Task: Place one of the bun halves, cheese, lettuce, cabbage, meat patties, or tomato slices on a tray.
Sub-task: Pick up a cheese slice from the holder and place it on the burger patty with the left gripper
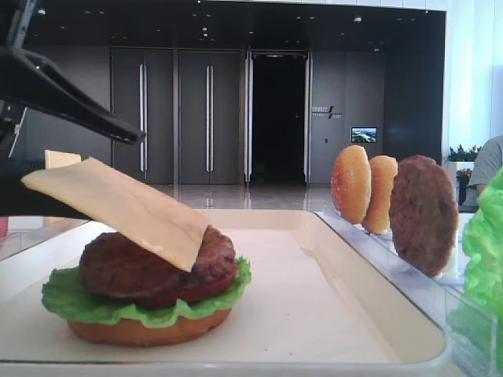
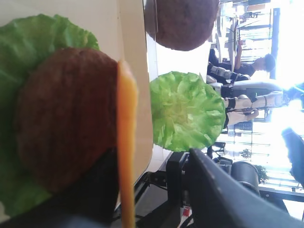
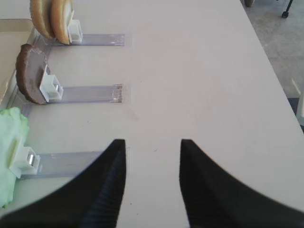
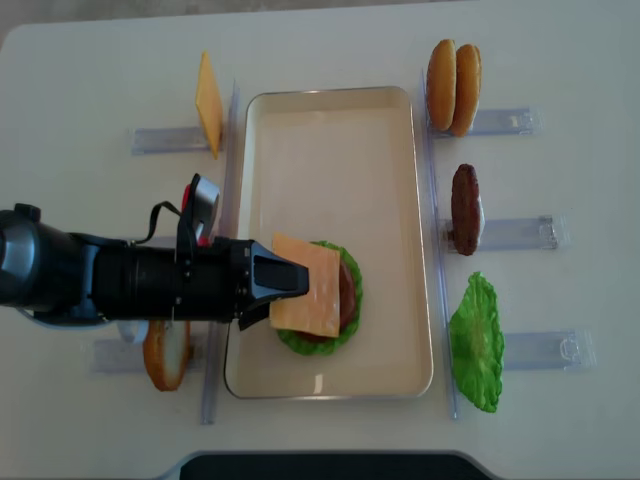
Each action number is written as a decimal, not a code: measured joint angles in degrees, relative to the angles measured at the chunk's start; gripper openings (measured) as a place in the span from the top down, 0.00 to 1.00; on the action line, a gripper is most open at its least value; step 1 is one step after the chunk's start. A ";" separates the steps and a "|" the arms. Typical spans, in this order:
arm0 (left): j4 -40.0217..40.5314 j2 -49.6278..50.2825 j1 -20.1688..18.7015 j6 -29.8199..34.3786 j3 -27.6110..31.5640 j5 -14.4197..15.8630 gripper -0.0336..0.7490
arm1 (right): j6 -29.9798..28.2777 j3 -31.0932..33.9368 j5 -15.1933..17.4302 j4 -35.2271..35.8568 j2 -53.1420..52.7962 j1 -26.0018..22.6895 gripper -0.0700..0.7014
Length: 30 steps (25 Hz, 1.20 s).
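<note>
Resting tilted on the patty [image 1: 149, 263], the cheese [image 1: 126, 208] may slide off; left gripper [image 4: 290, 280] seems spread, right gripper [image 3: 152, 183] spread.

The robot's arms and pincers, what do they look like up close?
The left arm is matte black and tube-shaped, with a thin black cable looping over it and a small grey part on top. Its left gripper ends in black tapered fingers. The right gripper has two broad black fingers with finely ribbed inner faces.
</note>
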 joint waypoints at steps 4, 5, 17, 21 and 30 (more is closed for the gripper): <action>0.00 0.00 0.00 -1.39 -0.06 0.00 0.34 | 0.00 0.00 0.00 0.00 0.00 0.00 0.53; 0.00 0.00 0.00 -1.78 -0.18 0.00 0.32 | 0.00 0.00 0.00 0.00 0.00 0.00 0.53; 11.47 0.05 0.00 -17.93 -7.05 -3.09 0.30 | 0.00 0.00 0.00 0.00 0.00 0.00 0.53; 17.19 0.05 0.00 -24.33 -10.21 -4.02 0.30 | 0.00 0.00 0.00 0.00 0.00 0.00 0.53; 35.99 -4.29 0.00 -43.78 -19.26 -6.77 0.31 | 0.00 0.00 0.00 0.00 0.00 0.00 0.53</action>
